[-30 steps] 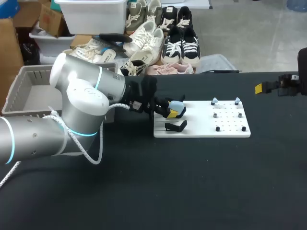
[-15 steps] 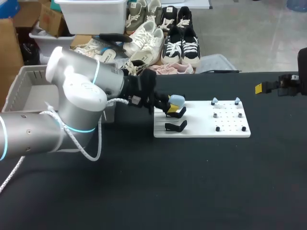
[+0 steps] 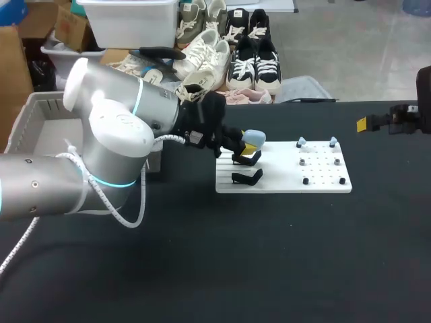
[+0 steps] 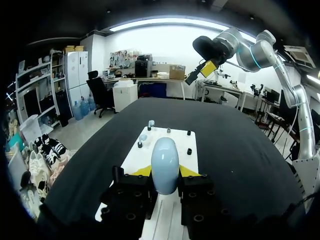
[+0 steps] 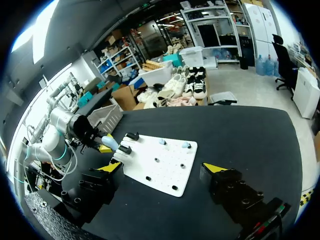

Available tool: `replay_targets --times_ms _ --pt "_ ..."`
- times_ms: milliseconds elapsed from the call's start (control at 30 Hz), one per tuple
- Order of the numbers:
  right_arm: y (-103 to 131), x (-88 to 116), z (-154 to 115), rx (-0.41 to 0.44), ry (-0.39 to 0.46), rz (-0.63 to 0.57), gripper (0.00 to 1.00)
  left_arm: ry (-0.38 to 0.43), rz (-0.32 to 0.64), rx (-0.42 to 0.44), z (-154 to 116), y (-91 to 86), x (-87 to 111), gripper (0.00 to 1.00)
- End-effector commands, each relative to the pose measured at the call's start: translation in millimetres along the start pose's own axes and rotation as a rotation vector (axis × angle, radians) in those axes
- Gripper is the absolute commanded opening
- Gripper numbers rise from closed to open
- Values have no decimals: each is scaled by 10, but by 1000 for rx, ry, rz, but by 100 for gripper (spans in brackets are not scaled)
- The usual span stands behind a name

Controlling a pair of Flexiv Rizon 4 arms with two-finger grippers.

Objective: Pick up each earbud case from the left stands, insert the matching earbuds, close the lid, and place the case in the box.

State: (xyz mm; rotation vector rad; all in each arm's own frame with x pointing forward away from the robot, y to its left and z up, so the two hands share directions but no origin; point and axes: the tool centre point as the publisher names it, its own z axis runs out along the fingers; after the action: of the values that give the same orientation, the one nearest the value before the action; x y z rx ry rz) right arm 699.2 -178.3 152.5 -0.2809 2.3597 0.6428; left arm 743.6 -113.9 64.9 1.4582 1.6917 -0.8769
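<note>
Pinching the pale blue earbud case (image 4: 165,159) from both sides, the left end effector (image 4: 165,172) has its two yellow-tipped fingers pressed against the case's flanks, and the rounded shell stands out ahead of them. In the head view the case hangs just above the rear stand (image 3: 248,160), one of two black stands at the left end of a white board (image 3: 283,182). The front stand (image 3: 247,177) sits just beside the rear one and carries nothing. At the board's far right corners two small pale blue earbuds (image 3: 301,142) rest on their mounts, apart from each other. Several black pegs (image 3: 305,180) dot the board's right half between them and its near edge. The left arm comes in from the left, its thick silver links crossing low over the bench. Partly hidden behind this arm is a grey box (image 3: 40,134) with slotted walls, at the bench's far left corner and well apart from the board. The right end effector (image 5: 164,170) is spread wide with nothing between its fingers. It is held out near the bench's right edge, well clear of the board, which lies ahead of it in its own wrist view. The bench (image 3: 269,256) is covered in a matt black surface that runs wide and flat around the board.
</note>
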Motion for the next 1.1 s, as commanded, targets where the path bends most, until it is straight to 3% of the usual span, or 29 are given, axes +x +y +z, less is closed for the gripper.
replay_targets --times_ms 33,433,667,1100 --pt "76 11 130 -45 20 -17 100 -3 15 -9 63 -27 -80 0" --pt "368 93 542 -141 77 -71 100 -34 57 -4 401 -54 -509 0" --pt "459 118 706 -184 102 -85 100 -21 142 20 606 -152 -695 0" --pt "479 89 797 -202 114 -89 100 -28 163 66 644 -299 -761 0"
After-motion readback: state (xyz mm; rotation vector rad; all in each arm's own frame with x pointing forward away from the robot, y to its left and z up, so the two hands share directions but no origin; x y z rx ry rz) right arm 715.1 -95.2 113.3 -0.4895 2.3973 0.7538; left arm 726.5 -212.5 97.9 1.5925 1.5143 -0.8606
